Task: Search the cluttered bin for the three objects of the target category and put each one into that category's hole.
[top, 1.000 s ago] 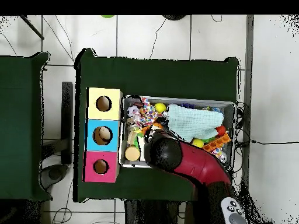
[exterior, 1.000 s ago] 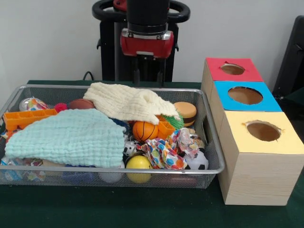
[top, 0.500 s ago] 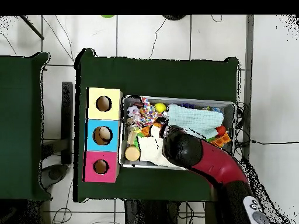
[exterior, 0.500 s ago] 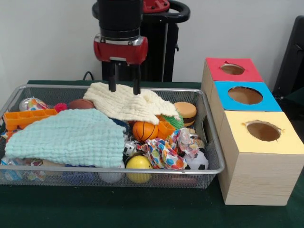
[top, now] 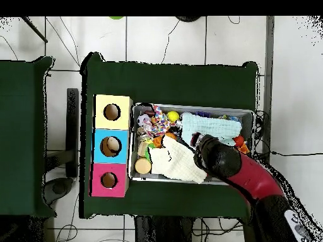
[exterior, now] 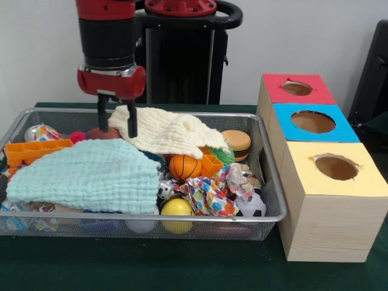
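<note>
Your pincer (exterior: 117, 123) hangs with its two thin black fingers (exterior: 131, 126) spread apart and nothing between them, over the far left part of the wire mesh bin (exterior: 274, 200). The tips dangle at the left edge of the cream cloth (exterior: 170, 131), a waffle-textured rag crumpled along the bin's far side, and just in front of a brown football-shaped ball (exterior: 103, 132). From overhead, the red and black arm (top: 243, 173) covers the bin's corner beside that cream cloth (top: 178, 160).

Left of the cream cloth, a larger mint-green cloth (exterior: 88, 174) with the same ribbed weave lies spread over much of the clutter. An orange plastic tray (exterior: 35, 150) with square cells pokes out at its left.

Right of the mint cloth you have a small orange basketball (exterior: 184, 167), a smooth yellow ball (exterior: 177, 210) against the near mesh wall, a black-and-white soccer ball (exterior: 253, 207), a crumpled cloth with bright polka dots (exterior: 209, 194), and a round toy hamburger (exterior: 236, 143) by the right wall.

Right of the bin, on the dark green counter (exterior: 151, 264), stand three pale wooden boxes in a row, each with a round hole on top: red box (exterior: 296, 88) farthest, blue box (exterior: 313, 122) in the middle, yellow box (exterior: 335, 169) nearest.
</note>
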Robot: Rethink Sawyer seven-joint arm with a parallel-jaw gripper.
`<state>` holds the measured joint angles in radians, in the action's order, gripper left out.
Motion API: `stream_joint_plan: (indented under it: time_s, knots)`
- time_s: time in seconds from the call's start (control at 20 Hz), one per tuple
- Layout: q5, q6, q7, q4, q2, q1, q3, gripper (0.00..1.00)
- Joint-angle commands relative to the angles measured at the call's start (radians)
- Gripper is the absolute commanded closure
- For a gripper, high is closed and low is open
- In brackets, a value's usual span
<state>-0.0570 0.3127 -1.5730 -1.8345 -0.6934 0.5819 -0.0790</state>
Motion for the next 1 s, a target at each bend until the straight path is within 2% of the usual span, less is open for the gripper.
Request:
stream_joint_plan:
  time_s: [0.05,0.2,0.6,0.8,1.0]
  knots:
    - [0.049,-0.015,-0.014,0.184,0.096,0.029,-0.096,0.00]
    - [0.061,0.022,0.005,0.240,0.115,0.029,-0.084,0.00]
    - [0.102,-0.009,0.031,0.289,0.160,0.092,-0.112,0.00]
    - [0.133,0.023,0.064,0.364,0.204,0.123,-0.126,0.00]
    - [0.174,0.028,0.086,0.403,0.257,0.151,-0.137,0.00]
